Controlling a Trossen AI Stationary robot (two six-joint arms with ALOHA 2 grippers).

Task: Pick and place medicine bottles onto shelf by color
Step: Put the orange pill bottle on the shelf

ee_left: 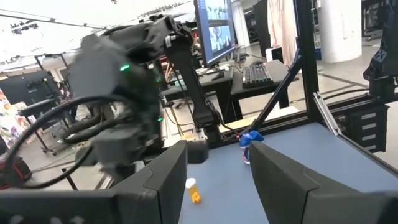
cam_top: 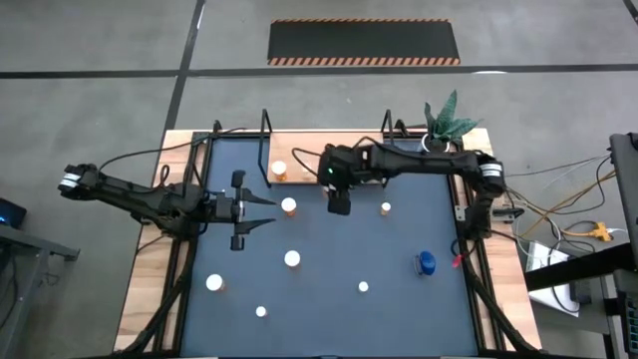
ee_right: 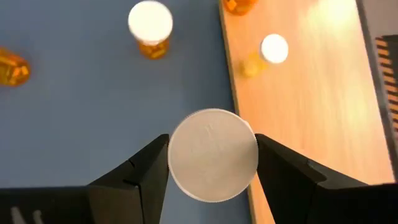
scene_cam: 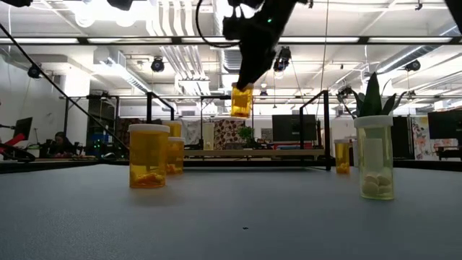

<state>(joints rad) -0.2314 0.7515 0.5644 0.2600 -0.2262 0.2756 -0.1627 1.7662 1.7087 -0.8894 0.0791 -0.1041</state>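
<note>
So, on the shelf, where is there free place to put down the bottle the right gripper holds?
The right gripper holds a white-capped bottle above the shelf's front edge. The wood beyond that edge looks bare. It is crowded toward the two bottles already standing on the shelf. The left gripper waits over the mat.

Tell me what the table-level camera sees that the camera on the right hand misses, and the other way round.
Only the low view shows the held bottle hanging clear above the mat, with its orange body and the plant behind. Only the right wrist view shows its white cap from above, between the right hand fingers, at the shelf edge. Both show that bottle gripped.
</note>
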